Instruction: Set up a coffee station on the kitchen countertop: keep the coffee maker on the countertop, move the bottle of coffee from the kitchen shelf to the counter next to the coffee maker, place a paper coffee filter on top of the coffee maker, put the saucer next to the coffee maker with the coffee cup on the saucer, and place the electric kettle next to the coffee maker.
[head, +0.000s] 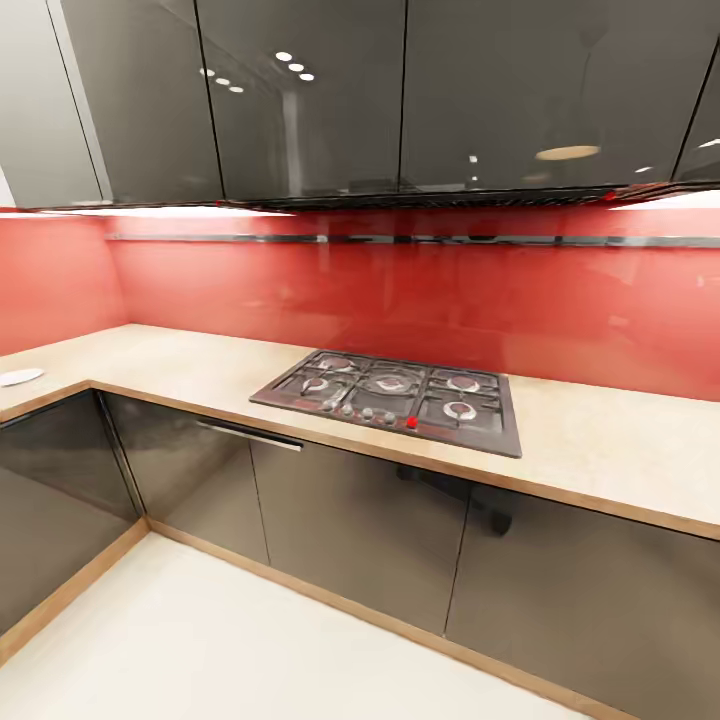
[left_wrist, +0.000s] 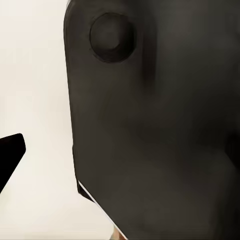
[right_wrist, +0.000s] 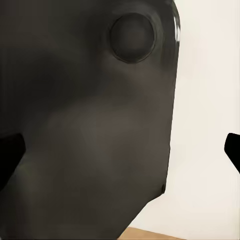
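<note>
While the robot faces a corner of the kitchen, the kitchen countertop (head: 600, 440) runs along the red back wall and turns at the left, its pale speckled slab edged in tan wood. A black gas hob (head: 395, 397) with five burners and a row of knobs, one of them red, is set into the slab near the middle. At the far left edge of the head view, a small round white saucer (head: 18, 377) lies flat on the side run of the counter, cut by the frame. Glossy dark wall cabinets (head: 400, 95) hang above, with a thin dark rail across the red splashback beneath them; dark base cabinets (head: 350, 525) stand below, over a pale floor (head: 230, 650).

From the left wrist camera, a large dark rounded robot part (left_wrist: 160, 130) sits close against the pale floor, and one black fingertip (left_wrist: 10, 152) pokes in at the edge. I cannot tell how the left jaws stand. The right wrist camera shows black fingertips (right_wrist: 10, 150) at opposite edges, spread wide apart with nothing between them.
</note>
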